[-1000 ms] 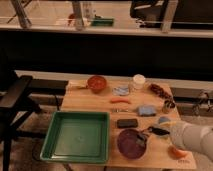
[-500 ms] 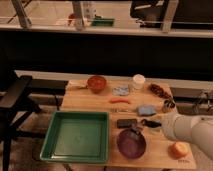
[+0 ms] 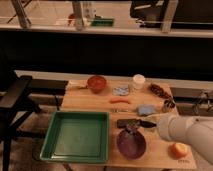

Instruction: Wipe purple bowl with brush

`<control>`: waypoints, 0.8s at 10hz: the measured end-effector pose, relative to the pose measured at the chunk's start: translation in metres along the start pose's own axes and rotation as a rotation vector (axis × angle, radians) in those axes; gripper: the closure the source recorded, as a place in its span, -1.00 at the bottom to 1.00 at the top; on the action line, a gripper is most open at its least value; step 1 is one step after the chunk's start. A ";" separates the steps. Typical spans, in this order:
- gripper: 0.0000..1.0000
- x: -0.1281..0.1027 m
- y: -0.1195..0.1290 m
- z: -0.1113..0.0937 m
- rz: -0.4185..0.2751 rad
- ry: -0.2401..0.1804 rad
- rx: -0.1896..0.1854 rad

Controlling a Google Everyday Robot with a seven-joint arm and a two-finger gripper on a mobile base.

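The purple bowl (image 3: 131,144) sits near the front edge of the wooden table (image 3: 85,102), just right of the green tray. My gripper (image 3: 146,123) reaches in from the right on a white arm (image 3: 187,134) and hangs just above and behind the bowl's far rim. It is shut on the brush (image 3: 134,128), whose slim dark handle runs into the fingers. The bristle head points down-left at the bowl's back edge. A flat black block (image 3: 123,122) lies right behind the brush and partly merges with it.
A green tray (image 3: 54,145) fills the front left. At the back stand an orange-red bowl (image 3: 96,82) and a white cup (image 3: 138,81). An orange stick (image 3: 120,100), blue cloths (image 3: 146,108) and an orange fruit (image 3: 178,150) lie nearby. A dark chair (image 3: 15,100) stands left.
The arm has risen from the front right corner and swung back and left, carrying the brush from over the bowl to its far rim. The orange fruit is uncovered now.
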 end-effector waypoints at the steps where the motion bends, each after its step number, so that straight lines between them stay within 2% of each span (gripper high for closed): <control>1: 1.00 -0.004 0.002 0.003 0.003 -0.015 -0.003; 8: 1.00 -0.022 0.020 0.011 0.015 -0.076 -0.041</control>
